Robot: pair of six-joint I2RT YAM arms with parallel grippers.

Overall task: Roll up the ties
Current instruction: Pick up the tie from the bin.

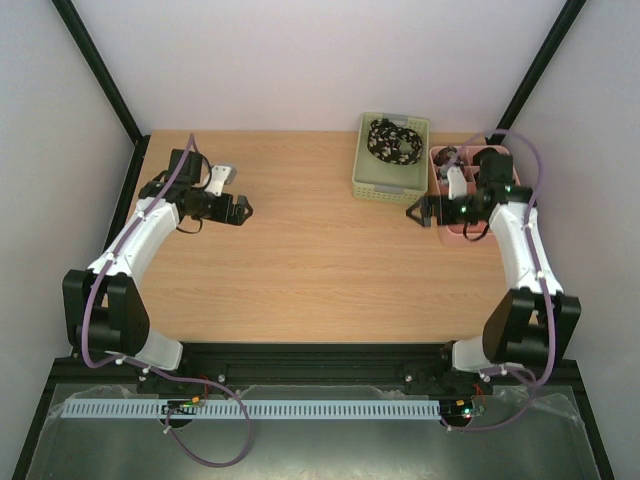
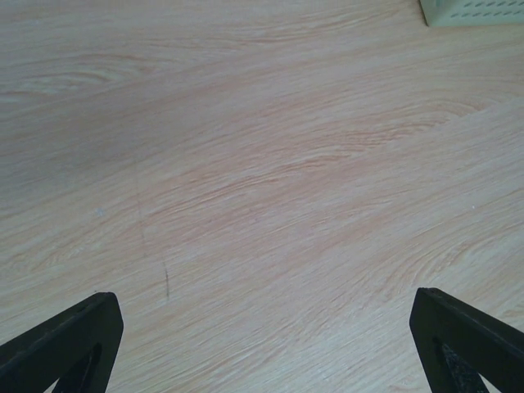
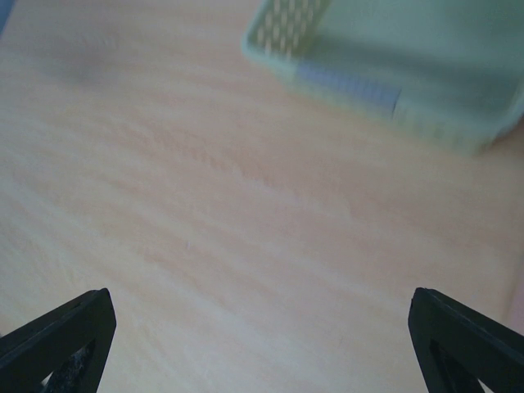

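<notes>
A long black tie with small pale dots (image 1: 391, 139) lies bunched in the green basket (image 1: 372, 186) at the back of the table. Small rolled ties, dark red (image 1: 449, 156) and black (image 1: 490, 160), sit in the pink tray (image 1: 438, 186) to the right of the basket. My left gripper (image 1: 247, 210) is open and empty over bare wood at the left (image 2: 262, 360). My right gripper (image 1: 413, 213) is open and empty just in front of the basket and left of the pink tray (image 3: 262, 352). The basket's corner shows in the right wrist view (image 3: 385, 90).
The wooden table (image 1: 310, 270) stretches between the two arms. The basket's corner shows at the top right of the left wrist view (image 2: 475, 11). Black frame posts stand at the back corners.
</notes>
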